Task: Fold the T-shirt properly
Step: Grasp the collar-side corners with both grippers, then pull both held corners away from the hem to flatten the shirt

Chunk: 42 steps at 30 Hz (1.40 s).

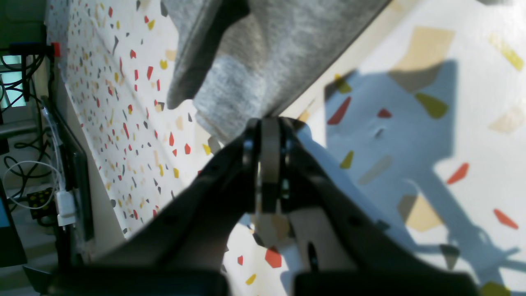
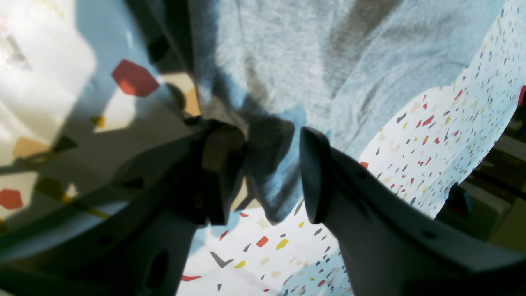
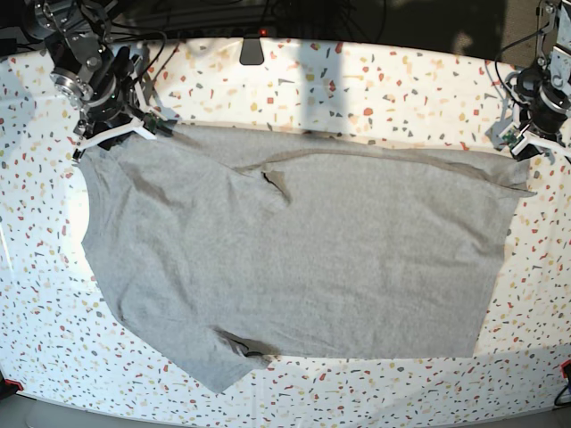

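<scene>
Dark gripper fingers fill the foreground of both wrist views. From the left wrist camera, the left gripper (image 1: 269, 123) has its jaws pressed together, pinching the edge of the grey T-shirt (image 1: 263, 53), whose fabric rises away from the fingertips over the speckled terrazzo-patterned table (image 1: 411, 135). From the right wrist camera, the right gripper (image 2: 271, 164) has its two fingers standing apart, with a fold of the T-shirt (image 2: 312, 61) lying between them; whether the fingers actually press on that fold cannot be told.

Seen from the base camera, the T-shirt (image 3: 303, 259) lies spread out across the middle of the table (image 3: 375, 89), plain side up, mostly flat with a few creases and a folded strip along its far edge. One small corner is turned over near the front edge. The right gripper (image 3: 120, 134) sits at the shirt's far corner on that view's left, and the left gripper (image 3: 522, 147) at the far corner on that view's right.
</scene>
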Available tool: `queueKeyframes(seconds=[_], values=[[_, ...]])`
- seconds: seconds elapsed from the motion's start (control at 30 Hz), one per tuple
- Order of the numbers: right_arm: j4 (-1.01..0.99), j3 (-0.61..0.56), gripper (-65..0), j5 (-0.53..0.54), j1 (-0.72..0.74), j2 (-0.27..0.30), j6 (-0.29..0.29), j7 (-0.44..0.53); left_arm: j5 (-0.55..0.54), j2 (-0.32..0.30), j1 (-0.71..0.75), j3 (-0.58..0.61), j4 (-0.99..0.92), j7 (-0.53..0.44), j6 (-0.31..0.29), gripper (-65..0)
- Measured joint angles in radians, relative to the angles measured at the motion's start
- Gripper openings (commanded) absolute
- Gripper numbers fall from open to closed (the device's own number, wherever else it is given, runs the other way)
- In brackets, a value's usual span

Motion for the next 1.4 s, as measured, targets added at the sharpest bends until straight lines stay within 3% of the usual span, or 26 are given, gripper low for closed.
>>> queueKeyframes(seconds=[0.1,0.4,0.57,0.67,0.87,1.03,1.17,1.4], values=[[-0.005,0.000,-37.9,0.000,0.000,0.000,0.043,0.000,0.000,0.000,0.000,0.000,0.000,0.000,0.000,-65.0],[-0.029,0.000,-39.7,0.016,0.006,0.000,0.070,0.008,0.000,0.000,0.000,0.000,0.000,0.000,0.000,-65.0],[-0.077,0.001,-51.4,0.021,0.012,0.003,0.070,0.039,0.000,0.000,0.000,0.000,0.000,0.000,0.000,-65.0],[-0.090,0.001,-65.0,0.034,0.011,0.003,0.074,0.046,0.000,0.000,0.000,0.000,0.000,0.000,0.000,-65.0],[-0.090,0.000,-65.0,0.039,0.010,0.002,0.045,0.045,-0.103,-0.001,0.006,-0.002,0.000,0.012,0.005,-65.0],[-0.051,0.066,-65.0,0.178,-0.048,0.034,0.036,0.026,-0.126,0.000,0.119,-0.048,0.053,0.011,0.094,-65.0],[0.008,0.168,-65.0,0.277,-0.159,0.074,0.046,0.023,-0.200,0.000,0.224,-0.142,0.129,0.012,0.083,-65.0],[0.031,0.236,-65.0,0.278,-0.305,0.087,0.042,0.094,-0.223,0.005,0.387,-0.244,0.270,0.004,0.072,-65.0]])
